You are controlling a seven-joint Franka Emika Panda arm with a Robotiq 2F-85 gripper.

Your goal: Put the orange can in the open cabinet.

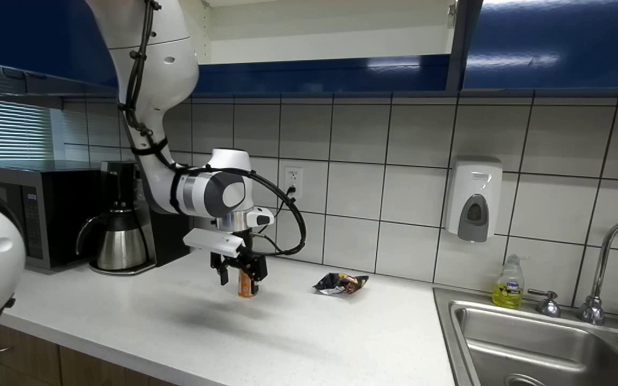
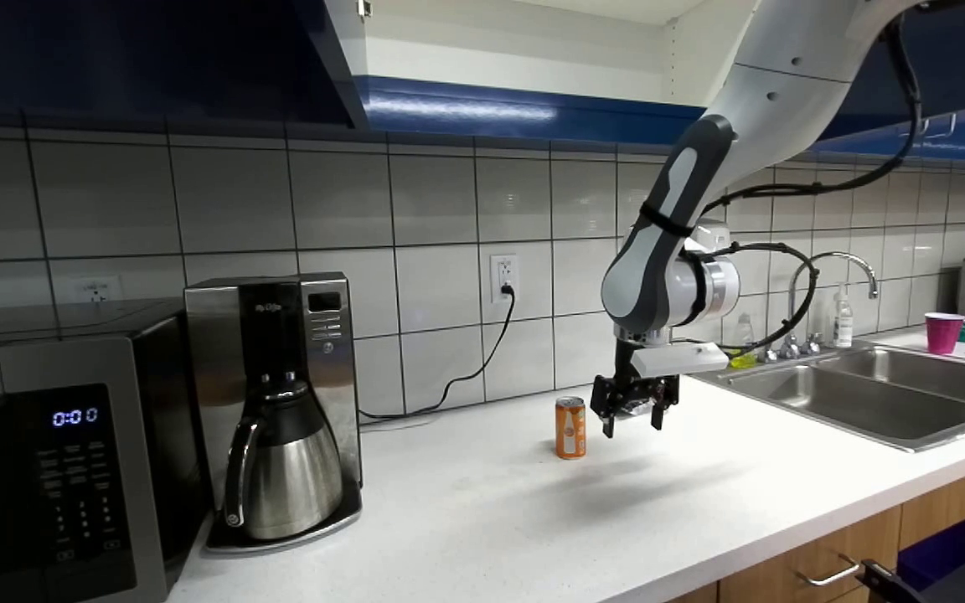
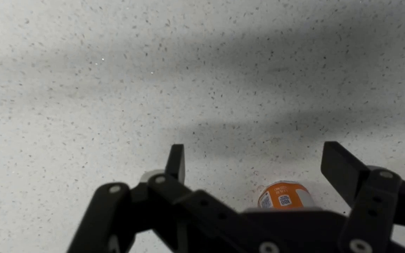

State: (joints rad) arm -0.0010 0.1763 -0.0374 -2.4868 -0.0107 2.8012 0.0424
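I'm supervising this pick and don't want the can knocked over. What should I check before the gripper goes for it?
1. Orange can upright on the white countertop: ok.
2. Gripper open: ok; the wrist view shows a gap between its fingers.
3. Orange can lined up between the fingers: not ok; an exterior view shows it standing to one side of the gripper.
4. Crumpled black packet away from the orange can: ok; they are apart.
5. Overhead cabinet open: ok; its inside shows in both exterior views.
6. Room on the cabinet's floor: cannot tell; the blue front edge hides it.
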